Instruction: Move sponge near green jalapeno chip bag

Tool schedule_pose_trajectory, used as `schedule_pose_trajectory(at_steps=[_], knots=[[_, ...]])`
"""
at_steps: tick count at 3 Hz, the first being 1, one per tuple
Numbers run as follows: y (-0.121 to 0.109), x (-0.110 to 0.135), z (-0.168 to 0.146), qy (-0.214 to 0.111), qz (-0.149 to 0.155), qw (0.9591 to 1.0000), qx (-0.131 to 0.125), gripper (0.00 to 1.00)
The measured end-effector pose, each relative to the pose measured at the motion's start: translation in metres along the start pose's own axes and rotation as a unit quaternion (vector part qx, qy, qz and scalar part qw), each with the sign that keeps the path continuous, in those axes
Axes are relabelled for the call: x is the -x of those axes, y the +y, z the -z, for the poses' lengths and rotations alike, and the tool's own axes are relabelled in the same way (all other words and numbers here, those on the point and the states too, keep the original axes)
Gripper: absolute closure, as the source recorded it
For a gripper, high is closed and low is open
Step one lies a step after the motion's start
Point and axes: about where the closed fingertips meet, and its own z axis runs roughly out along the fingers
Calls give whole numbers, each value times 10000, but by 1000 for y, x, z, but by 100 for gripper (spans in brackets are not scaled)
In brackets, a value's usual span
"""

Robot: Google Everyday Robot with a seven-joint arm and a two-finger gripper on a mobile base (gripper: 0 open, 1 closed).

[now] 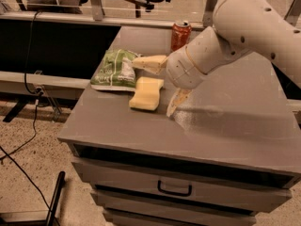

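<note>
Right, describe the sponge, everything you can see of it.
The sponge is a pale yellow, soft-looking foam pad, roughly rectangular, lying flat on the grey cabinet top. Its far left corner sits right by the green chip bag; contact is unclear. The open claw is just to the right of it, neither finger gripping it.

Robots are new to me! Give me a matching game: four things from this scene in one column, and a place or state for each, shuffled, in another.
1 sponge
2 green jalapeno chip bag
3 soda can
4 gripper

A upright at the back of the table
B open, just to the right of the sponge
C pale yellow, flat beside the bag
D crinkled, at the left edge

Pairs: 1-C, 2-D, 3-A, 4-B
</note>
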Motion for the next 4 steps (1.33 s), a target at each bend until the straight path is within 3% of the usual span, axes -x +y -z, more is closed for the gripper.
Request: schedule_pose_trajectory(at_steps=[4], knots=[[-3,1,4,3,-1,10000,0,0]])
